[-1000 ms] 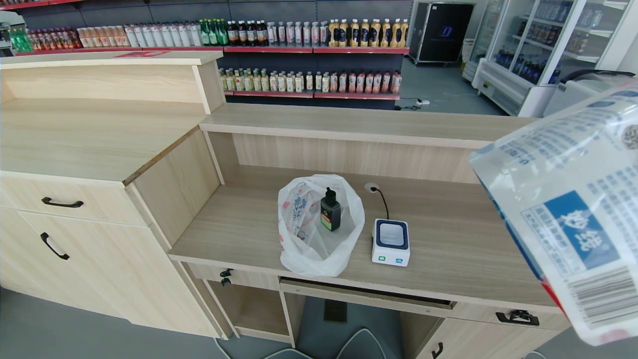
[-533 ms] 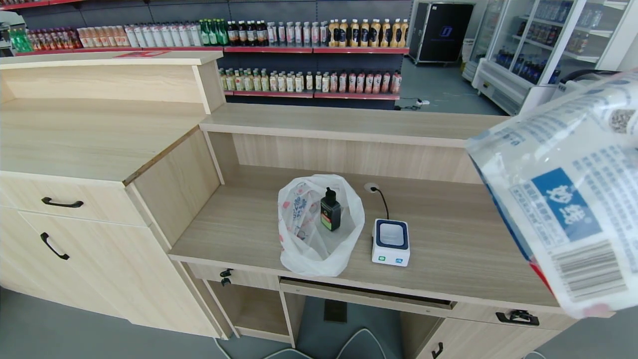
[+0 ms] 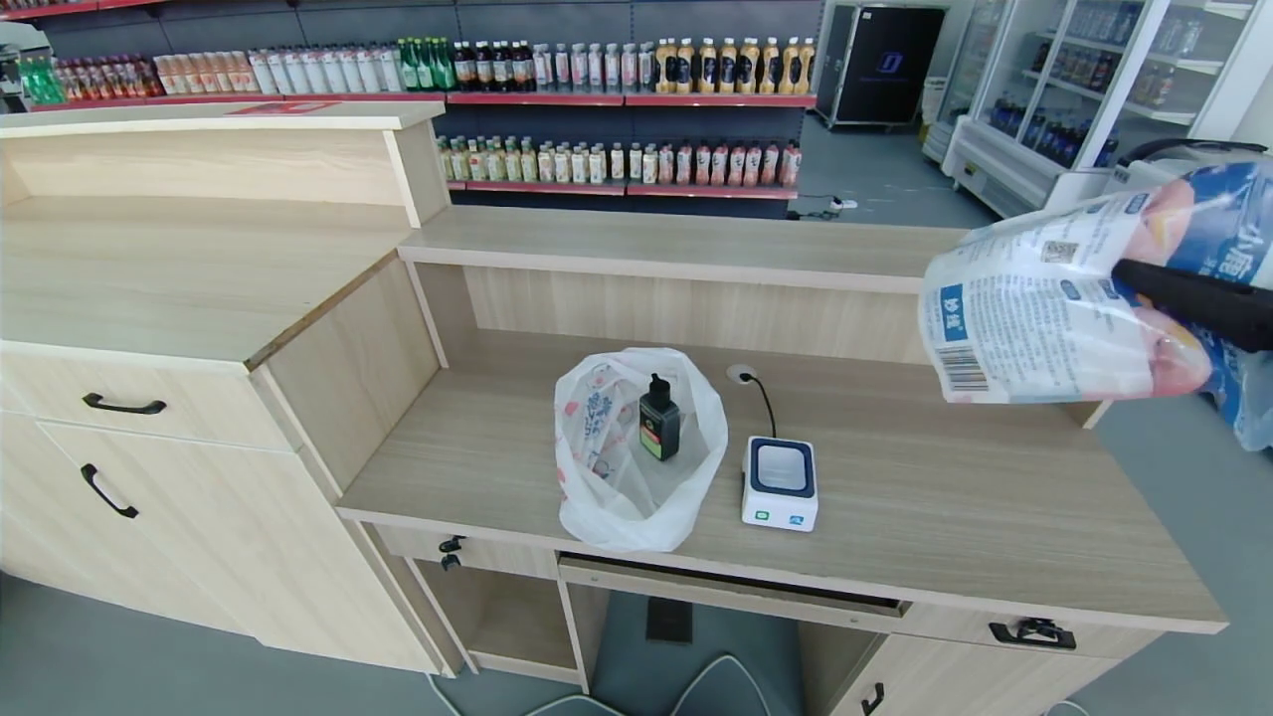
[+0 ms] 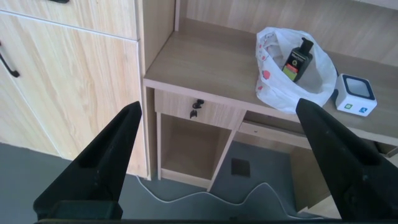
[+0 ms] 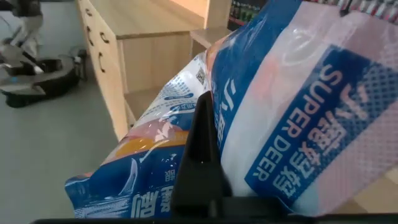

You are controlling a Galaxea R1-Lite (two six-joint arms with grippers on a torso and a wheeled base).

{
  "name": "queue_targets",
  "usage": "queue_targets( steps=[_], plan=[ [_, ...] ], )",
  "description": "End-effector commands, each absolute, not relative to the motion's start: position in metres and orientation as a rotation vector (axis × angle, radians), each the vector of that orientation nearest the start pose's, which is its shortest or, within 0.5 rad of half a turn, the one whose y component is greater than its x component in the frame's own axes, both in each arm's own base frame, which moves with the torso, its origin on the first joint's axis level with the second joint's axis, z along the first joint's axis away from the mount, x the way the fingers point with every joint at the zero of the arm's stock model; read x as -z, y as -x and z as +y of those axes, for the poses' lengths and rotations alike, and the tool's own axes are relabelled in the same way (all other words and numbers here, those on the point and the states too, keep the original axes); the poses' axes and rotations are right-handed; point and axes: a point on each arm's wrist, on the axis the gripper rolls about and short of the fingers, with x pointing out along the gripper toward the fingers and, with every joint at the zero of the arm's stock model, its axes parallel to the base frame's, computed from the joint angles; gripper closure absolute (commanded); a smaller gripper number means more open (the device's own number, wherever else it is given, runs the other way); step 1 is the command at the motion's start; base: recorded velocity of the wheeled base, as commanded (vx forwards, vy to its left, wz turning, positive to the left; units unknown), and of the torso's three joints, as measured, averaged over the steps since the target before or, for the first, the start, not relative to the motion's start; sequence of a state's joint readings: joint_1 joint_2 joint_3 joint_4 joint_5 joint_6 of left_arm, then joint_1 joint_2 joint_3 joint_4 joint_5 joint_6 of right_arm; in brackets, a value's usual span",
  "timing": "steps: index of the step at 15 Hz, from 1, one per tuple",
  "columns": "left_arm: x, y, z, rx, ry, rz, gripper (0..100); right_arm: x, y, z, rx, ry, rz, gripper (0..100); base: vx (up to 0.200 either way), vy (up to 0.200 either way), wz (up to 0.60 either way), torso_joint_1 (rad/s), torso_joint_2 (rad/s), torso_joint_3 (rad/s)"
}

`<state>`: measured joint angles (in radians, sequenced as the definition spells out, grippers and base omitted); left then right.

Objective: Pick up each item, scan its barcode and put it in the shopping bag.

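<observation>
A packet [image 3: 1034, 318] is clamped between the fingers of the right gripper [image 3: 1134, 280], well apart from the scanner [image 3: 780, 482] and shopping bag [image 3: 636, 487]. The fingers of the left gripper [image 4: 217, 162] are spread wide, and the bag is seen beyond them.

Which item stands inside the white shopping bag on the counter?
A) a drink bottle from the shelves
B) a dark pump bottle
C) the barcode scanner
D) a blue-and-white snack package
B: a dark pump bottle stands upright in the open shopping bag. The barcode scanner sits beside the bag, and the right gripper holds the blue-and-white package in the air.
</observation>
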<state>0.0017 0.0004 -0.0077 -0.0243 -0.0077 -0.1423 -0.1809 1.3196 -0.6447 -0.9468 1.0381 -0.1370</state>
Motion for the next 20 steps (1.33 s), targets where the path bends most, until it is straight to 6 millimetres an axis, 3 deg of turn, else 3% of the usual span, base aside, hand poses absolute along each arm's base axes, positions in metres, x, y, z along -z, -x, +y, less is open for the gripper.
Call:
queue_targets(
  steps=[1, 5, 11, 13, 17, 20],
  plan=[
    [-0.08, 0.023, 0.0, 0.008, 0.142, -0.032, 0, -0.24, -0.203, -0.039, -0.648, 0.511, -0.222, 100, 0.0, 0.0, 0.0, 0.0, 0.0, 0.0],
    [-0.08, 0.023, 0.0, 0.008, 0.142, -0.032, 0, -0.22, -0.188, -0.07, -0.511, 0.854, -0.145, 100, 0.0, 0.0, 0.0, 0.0, 0.0, 0.0],
    [-0.08, 0.023, 0.0, 0.008, 0.142, -0.032, 0, -0.213, -0.191, -0.081, -0.492, 0.874, -0.093, 100, 0.0, 0.0, 0.0, 0.0, 0.0, 0.0],
    [-0.08, 0.023, 0.0, 0.008, 0.142, -0.032, 0, -0.207, -0.195, -0.086, -0.436, 0.958, -0.049, 100, 0.0, 0.0, 0.6, 0.002, 0.0, 0.002],
    [-0.08, 0.023, 0.0, 0.008, 0.142, -0.032, 0, -0.182, -0.221, -0.099, -0.466, 1.01, 0.011, 100, 0.0, 0.0, 0.45, 0.002, 0.0, 0.002],
    [-0.08, 0.023, 0.0, 0.008, 0.142, -0.032, 0, -0.153, -0.251, -0.113, -0.65, 1.142, -0.122, 100, 0.0, 0.0, 0.0, 0.0, 0.0, 0.0]
  ],
)
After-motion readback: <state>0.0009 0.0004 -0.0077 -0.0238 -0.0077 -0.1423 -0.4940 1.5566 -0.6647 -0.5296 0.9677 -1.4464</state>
